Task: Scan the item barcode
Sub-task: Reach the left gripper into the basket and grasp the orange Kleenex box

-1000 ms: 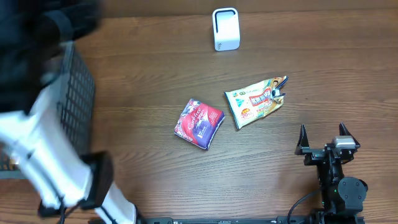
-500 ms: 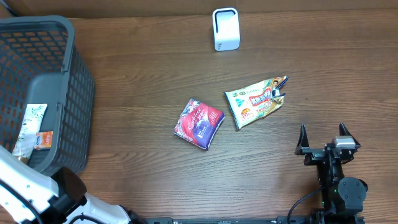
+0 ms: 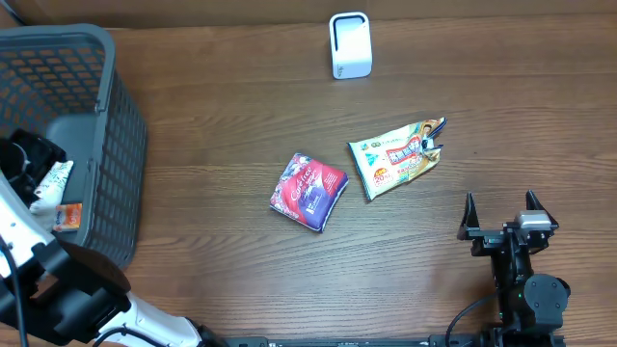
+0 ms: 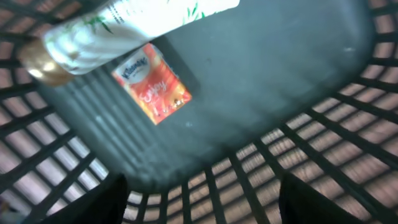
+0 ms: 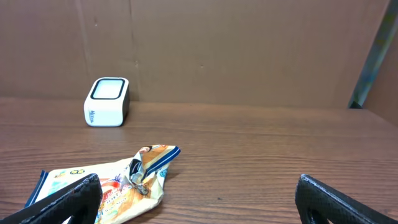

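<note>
Dark wood-grain table (image 3: 212,106) fills the overhead view, with a grey plastic mesh basket (image 3: 123,154) at its left edge and a white box-shaped scanner (image 3: 350,44) standing at the far middle.

The left pincer (image 4: 200,190) hangs inside the basket, fingers spread and nothing between them. On the basket floor lie a flat orange tissue pack (image 4: 152,84) and a white capped tube printed with green leaves (image 4: 124,25). The tube lies right beside the tissue pack's upper end.

In the left wrist view the tissue pack lies ahead of the jaws and a little toward the left finger's side. Its long axis runs diagonally, from upper left to lower right, oblique to the line between the fingers. The tube lies farther ahead, slanted the other way. Judging by this, the tissue pack is the likelier pick. The wrist would need a turn to bring the fingers across its short sides.

The right pincer (image 3: 503,217) hovers near the table's front right, fingers fully spread and empty. It faces a crinkled green and yellow snack bag (image 5: 112,180), with the scanner beyond. A red and purple pouch (image 3: 308,191) lies mid-table. Only the left arm is near the basket's contents, and the scanner is well apart from them.
</note>
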You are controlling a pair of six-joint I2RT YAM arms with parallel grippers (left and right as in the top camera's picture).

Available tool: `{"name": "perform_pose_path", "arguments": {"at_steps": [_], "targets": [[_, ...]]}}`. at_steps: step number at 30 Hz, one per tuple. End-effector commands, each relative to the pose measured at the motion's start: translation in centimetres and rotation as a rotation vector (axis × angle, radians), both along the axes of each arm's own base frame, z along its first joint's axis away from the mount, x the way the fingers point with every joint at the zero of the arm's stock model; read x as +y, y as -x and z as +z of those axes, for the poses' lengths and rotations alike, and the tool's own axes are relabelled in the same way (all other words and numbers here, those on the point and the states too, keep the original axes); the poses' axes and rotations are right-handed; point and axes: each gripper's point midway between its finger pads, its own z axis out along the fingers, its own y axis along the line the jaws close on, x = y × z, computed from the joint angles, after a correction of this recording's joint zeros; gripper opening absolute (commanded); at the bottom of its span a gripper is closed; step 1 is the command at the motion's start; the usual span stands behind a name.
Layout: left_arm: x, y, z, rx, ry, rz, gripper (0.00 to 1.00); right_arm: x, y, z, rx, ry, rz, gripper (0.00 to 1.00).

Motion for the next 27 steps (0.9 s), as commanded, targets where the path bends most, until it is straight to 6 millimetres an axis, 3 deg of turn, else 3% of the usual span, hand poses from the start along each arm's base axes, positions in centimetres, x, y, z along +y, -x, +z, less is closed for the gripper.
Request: {"name": "perform_pose_path", "arguments": {"at_steps": [1,12,18,25,27], "targets": [[0.1,0.6,-3.0,0.045,0.007,0.04,0.71,-0.2,0.0,-0.2,-0.003,-0.003,-0.007,1.0],[1.4,1.2,-9.9,0.075,-0.049,0.146,0.75,-0.2,0.0,-0.2,-0.003,-0.003,-0.007,1.0],[1.5,1.2,-13.3,0.055,-0.072,0.144,0.66,-0.2,0.0,-0.2,-0.003,-0.003,-0.007,1.0],[1.9,2.3,-15.3,0.087,-0.12,0.155,0.61,-0.2,0.0,-0.2,-0.003,-0.003,-0.007,1.0],[2.2,2.9,-15.4,0.115,-0.149,0.162,0.54,-0.2,0.0,-0.2,-0.003,-0.003,-0.007,1.0]]}}
